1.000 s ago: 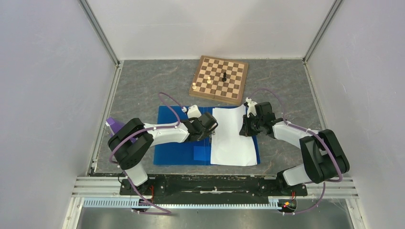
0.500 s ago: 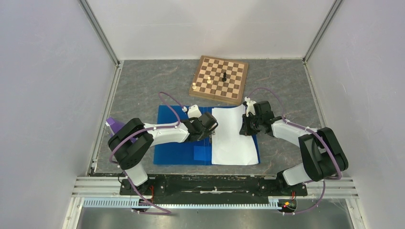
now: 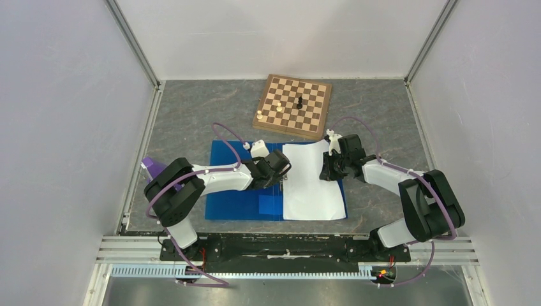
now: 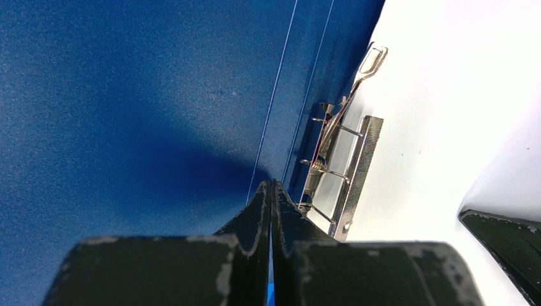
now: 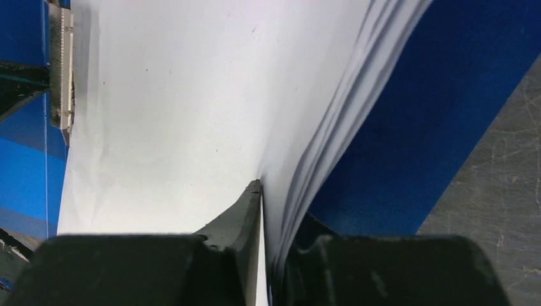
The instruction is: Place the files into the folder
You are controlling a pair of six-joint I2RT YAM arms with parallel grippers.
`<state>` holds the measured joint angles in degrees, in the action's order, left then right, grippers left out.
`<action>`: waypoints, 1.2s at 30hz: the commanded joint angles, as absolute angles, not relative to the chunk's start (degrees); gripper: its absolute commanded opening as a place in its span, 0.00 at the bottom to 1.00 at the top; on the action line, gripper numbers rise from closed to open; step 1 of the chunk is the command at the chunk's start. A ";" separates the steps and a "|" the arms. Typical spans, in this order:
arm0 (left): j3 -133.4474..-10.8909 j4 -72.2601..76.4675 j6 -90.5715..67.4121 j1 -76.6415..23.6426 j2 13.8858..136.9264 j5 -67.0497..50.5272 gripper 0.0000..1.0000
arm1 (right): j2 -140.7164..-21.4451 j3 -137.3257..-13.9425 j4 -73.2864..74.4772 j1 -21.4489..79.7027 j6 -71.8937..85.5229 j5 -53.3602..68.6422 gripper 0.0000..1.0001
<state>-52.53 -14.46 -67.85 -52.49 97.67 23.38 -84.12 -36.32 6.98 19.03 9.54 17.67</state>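
Where the bench (image 3: 191, 115) nears its front edge, the open folder (image 3: 236, 205) lies flat, the files (image 3: 309, 191) on its right half. The right gripper (image 5: 277, 210) pinches their right edge; the left gripper (image 4: 272, 189), fingers pressed together, points at the folder beside its clip (image 4: 357, 172).

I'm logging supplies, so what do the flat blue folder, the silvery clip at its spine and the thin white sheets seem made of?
The flat blue folder: probably plastic, smooth with soft sheen. The silvery clip: metal, bright, with wire springs. The thin white sheets: paper, matte, layered edges bending floppily.
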 commanded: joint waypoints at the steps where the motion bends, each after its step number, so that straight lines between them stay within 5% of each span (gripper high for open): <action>1: -53.65 -14.68 -66.21 -52.39 97.69 24.17 0.02 | -83.59 -38.97 7.41 19.42 9.22 14.81 0.21; 9: -53.70 -14.77 -66.42 -52.47 97.56 24.35 0.02 | -81.90 -39.64 8.98 19.42 10.06 13.10 0.42; 36: -53.70 -14.78 -66.82 -52.47 96.95 23.91 0.02 | -75.45 -35.54 12.88 19.77 15.68 5.29 0.63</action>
<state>-52.53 -14.48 -67.88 -52.49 97.67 23.38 -77.14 -36.38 13.13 19.40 14.85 7.16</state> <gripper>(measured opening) 0.032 0.624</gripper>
